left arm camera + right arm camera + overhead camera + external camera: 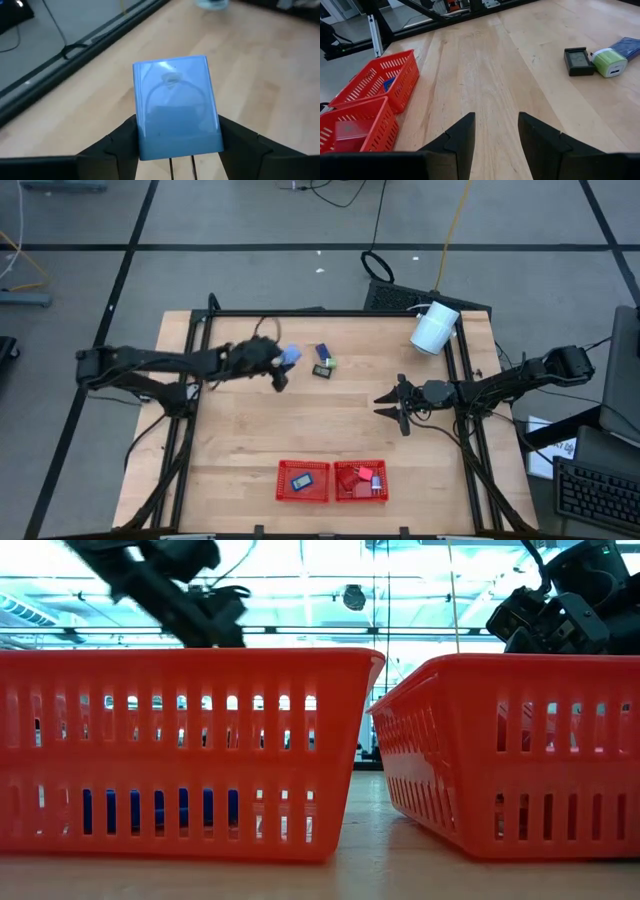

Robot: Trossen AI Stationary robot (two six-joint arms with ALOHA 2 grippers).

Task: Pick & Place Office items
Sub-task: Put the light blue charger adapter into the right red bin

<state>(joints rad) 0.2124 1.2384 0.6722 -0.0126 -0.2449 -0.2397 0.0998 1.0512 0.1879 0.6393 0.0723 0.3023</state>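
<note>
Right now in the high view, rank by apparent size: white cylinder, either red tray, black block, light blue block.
1. Red tray (both look alike).
2. White cylinder.
3. Black block and light blue block in the left gripper: too close to rank.

The left gripper (283, 366) is stretched in from its side, fingers clamped on a light blue rectangular block (176, 105). The right gripper (390, 405) hovers spread, holding nothing.

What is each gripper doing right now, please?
Left gripper: closed on the light blue block, above the table.
Right gripper: open, holding nothing.
</note>
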